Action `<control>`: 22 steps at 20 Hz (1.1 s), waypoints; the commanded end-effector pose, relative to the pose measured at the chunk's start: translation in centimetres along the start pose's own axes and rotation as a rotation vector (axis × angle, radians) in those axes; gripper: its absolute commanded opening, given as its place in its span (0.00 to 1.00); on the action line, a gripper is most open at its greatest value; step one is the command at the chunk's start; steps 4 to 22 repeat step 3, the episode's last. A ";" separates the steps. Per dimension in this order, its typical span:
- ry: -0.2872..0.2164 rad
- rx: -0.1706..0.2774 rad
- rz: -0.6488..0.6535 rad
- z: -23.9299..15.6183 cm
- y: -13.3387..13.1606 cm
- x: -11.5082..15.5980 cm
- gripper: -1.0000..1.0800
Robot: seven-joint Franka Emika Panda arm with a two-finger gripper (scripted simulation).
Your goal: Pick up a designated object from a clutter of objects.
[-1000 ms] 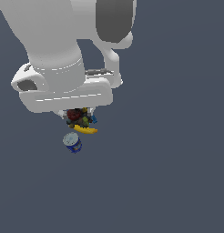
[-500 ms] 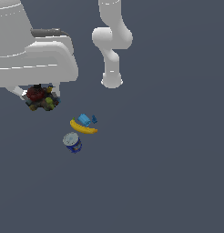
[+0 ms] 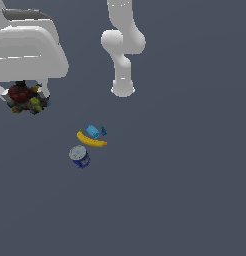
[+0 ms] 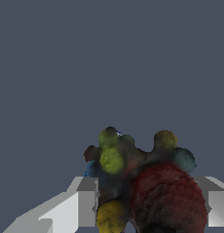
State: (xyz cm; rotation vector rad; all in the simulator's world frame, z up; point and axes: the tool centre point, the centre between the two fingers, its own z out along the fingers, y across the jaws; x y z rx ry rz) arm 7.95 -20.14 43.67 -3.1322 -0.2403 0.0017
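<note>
You'll find no readable label on the blue can (image 3: 80, 156). Your gripper (image 3: 25, 95) has its fingers (image 4: 86, 207) closed around the dark lumpy object (image 3: 25, 98), lifted well apart from the banana (image 3: 91, 140) and the light-blue block (image 3: 93, 131). Both views show its yellow-green knobs, probably toy fruit. The floor (image 3: 185, 190) is plain slate grey.

On the worktop (image 3: 185, 190), the blocky item (image 3: 93, 131) touches the banana (image 3: 91, 140); the can (image 3: 79, 156) stands near the banana.
</note>
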 end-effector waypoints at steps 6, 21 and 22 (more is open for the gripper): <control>0.001 0.000 -0.001 -0.3 0.2 0.0 0.00; 0.001 0.000 -0.001 -0.3 0.2 0.0 0.00; 0.001 0.000 -0.001 -0.3 0.2 0.0 0.00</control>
